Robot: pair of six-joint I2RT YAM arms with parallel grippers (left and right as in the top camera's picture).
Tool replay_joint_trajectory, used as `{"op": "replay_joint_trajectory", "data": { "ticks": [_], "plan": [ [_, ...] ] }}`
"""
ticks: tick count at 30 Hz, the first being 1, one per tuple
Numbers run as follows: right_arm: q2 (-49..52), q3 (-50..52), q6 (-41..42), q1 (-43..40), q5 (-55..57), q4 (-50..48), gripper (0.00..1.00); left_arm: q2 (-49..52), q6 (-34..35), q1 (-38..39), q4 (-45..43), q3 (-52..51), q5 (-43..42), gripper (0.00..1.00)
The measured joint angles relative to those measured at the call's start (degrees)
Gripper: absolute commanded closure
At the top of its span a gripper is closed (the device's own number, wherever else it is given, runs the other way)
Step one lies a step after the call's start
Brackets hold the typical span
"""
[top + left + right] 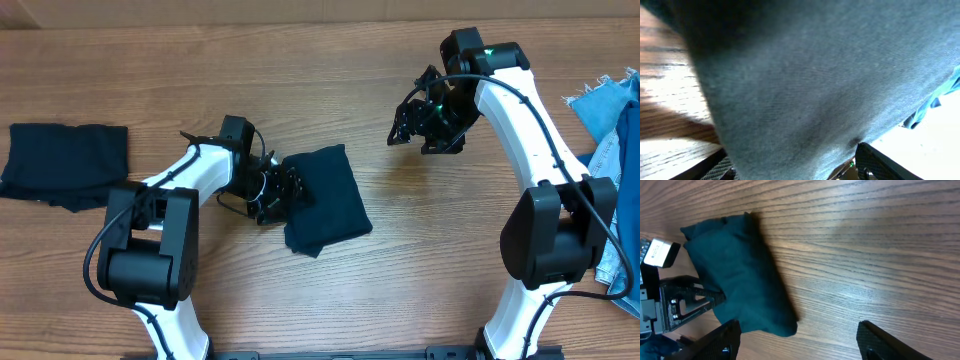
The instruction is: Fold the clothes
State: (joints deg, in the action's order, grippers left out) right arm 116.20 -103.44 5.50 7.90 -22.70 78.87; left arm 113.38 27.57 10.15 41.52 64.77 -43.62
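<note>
Streaky brown wood-grain table (400, 270). At centre lies a soft navy garment (325, 200), folded into a rough rectangle. The left gripper (288, 192) is spread wide at its 9 o'clock edge. The right gripper (408, 120) hangs wide and empty at 1 o'clock. Frayed denim (610, 105) sits at 3 o'clock.

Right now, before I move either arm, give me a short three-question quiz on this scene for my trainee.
1. True or false: the right gripper is holding a garment.
2. Where do the denim pieces lie? A) beside the left arm B) between the arms C) at the table edge beside the right arm
3. How many navy garments lie on the table?

Key
1. False: its jaws stand apart over bare wood with nothing between them.
2. C.
3. Two: the centre navy garment, with the left gripper at its edge, and the outer navy garment at the far left.
</note>
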Motion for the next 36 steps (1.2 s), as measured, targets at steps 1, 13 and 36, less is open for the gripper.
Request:
{"op": "replay_joint_trajectory", "data": {
  "ticks": [1, 13, 36],
  "plan": [
    [0.0, 0.0, -0.1, 0.0, 0.0, 0.0, 0.22, 0.0, 0.6, 0.0, -0.6, -0.2, -0.2, 0.28],
    [0.0, 0.0, -0.6, 0.0, 0.0, 0.3, 0.22, -2.4, 8.5, 2.5, -15.0, -4.4, 4.6, 0.63],
    [0.0, 0.0, -0.7, 0.0, 0.0, 0.1, 0.23, -20.4, 0.5, 2.6, -11.8, -6.4, 23.1, 0.96]
  ]
}}
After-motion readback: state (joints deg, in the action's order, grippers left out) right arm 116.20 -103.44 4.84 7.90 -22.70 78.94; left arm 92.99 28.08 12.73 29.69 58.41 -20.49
